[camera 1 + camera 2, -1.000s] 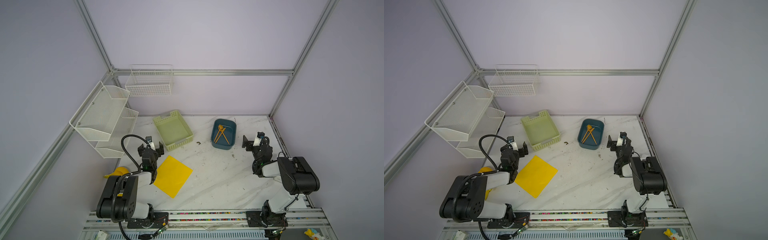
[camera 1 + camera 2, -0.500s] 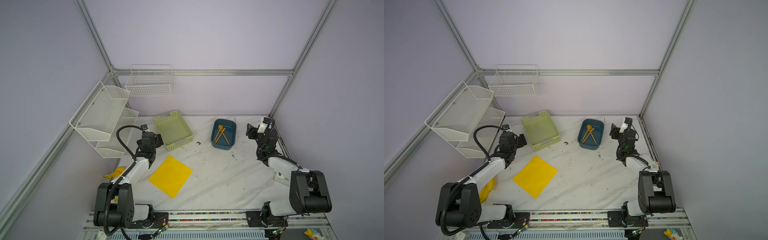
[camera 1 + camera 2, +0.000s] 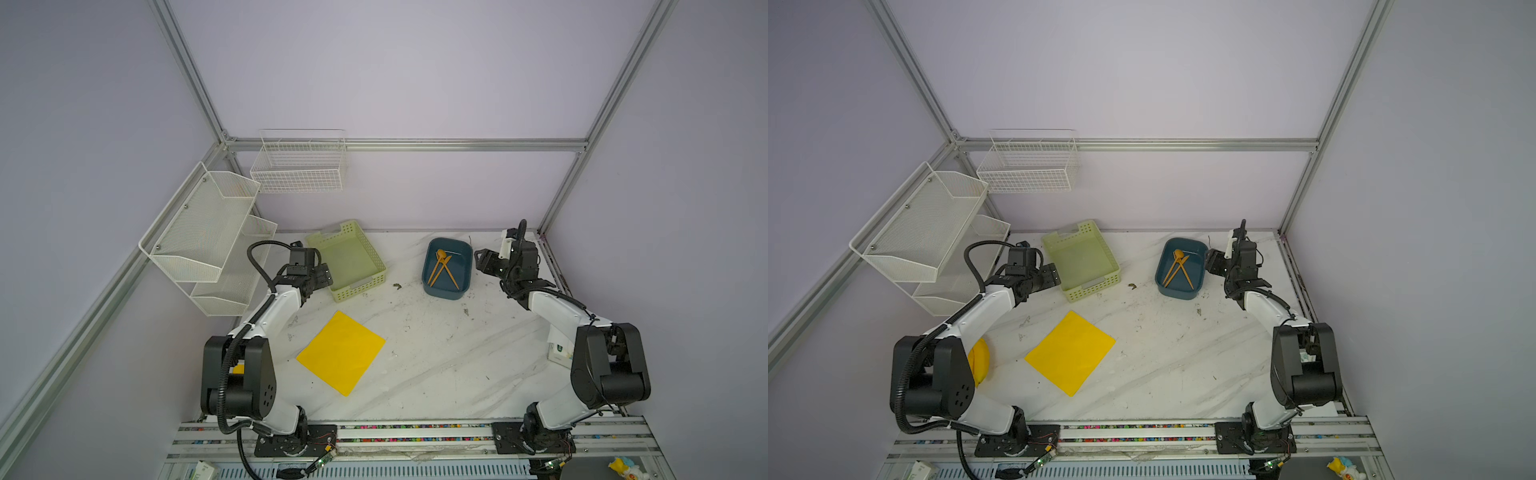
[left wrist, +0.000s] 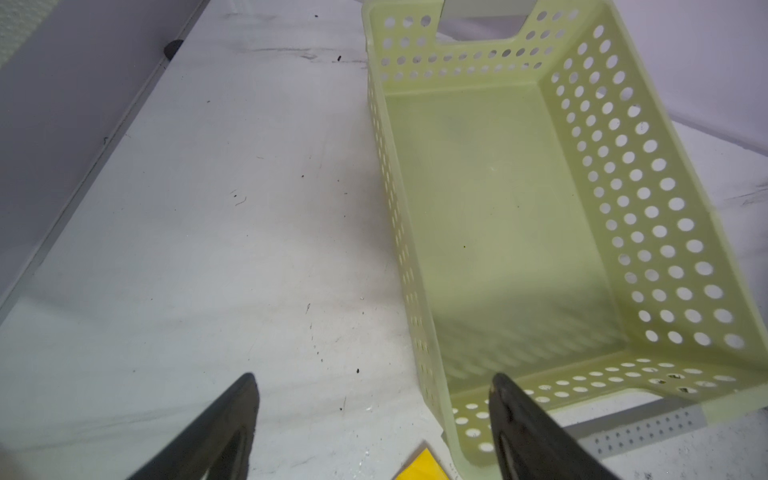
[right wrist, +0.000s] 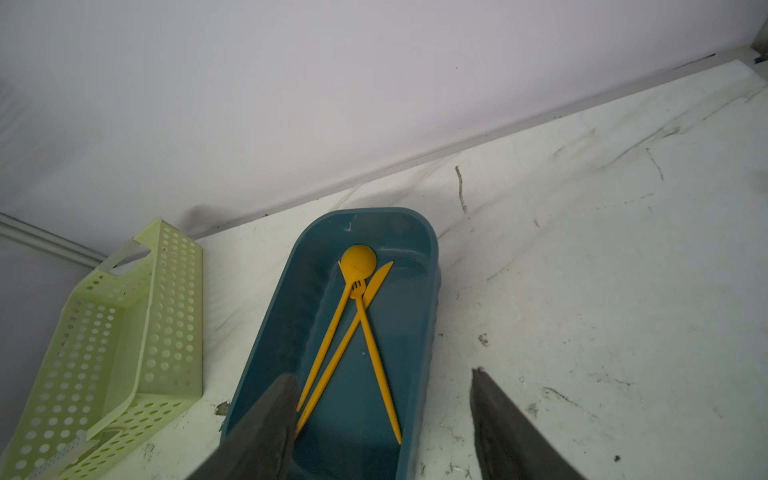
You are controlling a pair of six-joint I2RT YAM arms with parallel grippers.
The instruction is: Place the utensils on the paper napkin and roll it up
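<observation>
Both arms are unfolding forward. The right pincer [image 5: 382,373], jaws apart and empty, is arriving at the blue tub [image 5: 291,291] where the utensils [image 5: 358,316] are lying crossed, probably for a first pick. The left pincer [image 4: 372,375], also open and empty, is hovering near the flat napkin [image 3: 340,353] on the surface [image 3: 436,353].

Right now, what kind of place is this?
Probably a robot test cell, not a home: two arms bolted to a rail, a marble-look table boxed in by a metal frame and plain walls, wire shelves.

Matt paper napkin [image 3: 340,353], smooth plastic utensils [image 5: 360,309]
</observation>
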